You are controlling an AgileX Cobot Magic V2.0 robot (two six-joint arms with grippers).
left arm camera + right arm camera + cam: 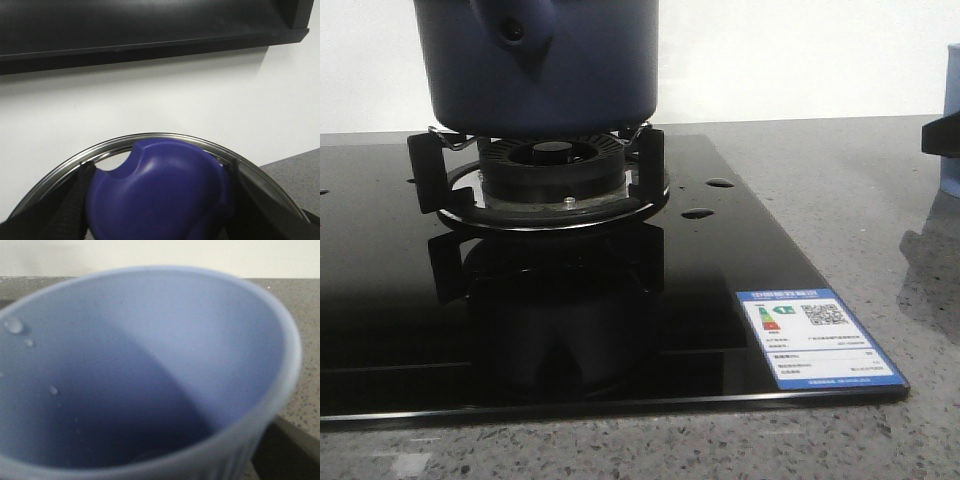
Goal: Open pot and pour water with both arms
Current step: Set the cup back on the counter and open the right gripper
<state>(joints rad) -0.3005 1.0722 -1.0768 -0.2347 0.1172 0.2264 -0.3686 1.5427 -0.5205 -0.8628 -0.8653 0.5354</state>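
The dark navy pot (545, 70) sits on the burner's pan support (430, 165), its holed handle (512, 30) facing the camera; its top is out of view. In the left wrist view my left gripper (160, 205) is shut on the blue knob (160, 185) of the steel-rimmed lid (150, 137), held up before a white wall; dark fingers (70, 210) flank the knob. A pale blue cup (150, 365) with droplets inside fills the right wrist view, with my right gripper (158, 465) shut on it. The cup (952, 90) and the gripper (940, 137) show at the front view's right edge.
The burner (555, 165) stands on a black glass hob (380, 300) with a blue and white label (815, 338) at its near right corner. Water drops (698, 213) lie on the glass right of the burner. Grey speckled countertop (860, 200) surrounds the hob.
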